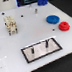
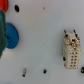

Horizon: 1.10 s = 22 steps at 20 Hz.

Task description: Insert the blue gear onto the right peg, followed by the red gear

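Grey plate (image 1: 42, 50): near front edge, the right peg (image 1: 47, 43) thin and upright.
Blue gear (image 1: 53, 19): flat on table, well apart from plate; we fear a flat disc slipping at pickup.
Red gear (image 1: 64, 26): just beside it; we risk nudging it.
Gripper: partly seen; we cannot tell its state.
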{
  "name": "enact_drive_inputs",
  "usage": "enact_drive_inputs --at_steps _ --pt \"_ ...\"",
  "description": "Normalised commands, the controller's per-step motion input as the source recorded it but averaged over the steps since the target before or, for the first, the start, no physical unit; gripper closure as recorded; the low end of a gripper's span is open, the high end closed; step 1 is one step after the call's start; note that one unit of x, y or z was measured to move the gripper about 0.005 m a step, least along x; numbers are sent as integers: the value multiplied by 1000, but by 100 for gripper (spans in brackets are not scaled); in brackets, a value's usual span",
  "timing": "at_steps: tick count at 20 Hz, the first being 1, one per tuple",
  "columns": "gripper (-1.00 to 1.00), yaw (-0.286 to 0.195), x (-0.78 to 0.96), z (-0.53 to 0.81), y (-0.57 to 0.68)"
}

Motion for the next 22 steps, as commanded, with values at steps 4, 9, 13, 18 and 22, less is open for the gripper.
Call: enact_drive_inputs --at_steps 4,9,13,18,22 --pt "-100 0 -448 -2 696" --pt "-100 0 -432 -18 698" --pt "-100 0 -340 -182 659" --pt "-100 0 -296 -325 627" --pt "-100 0 -262 -413 532"
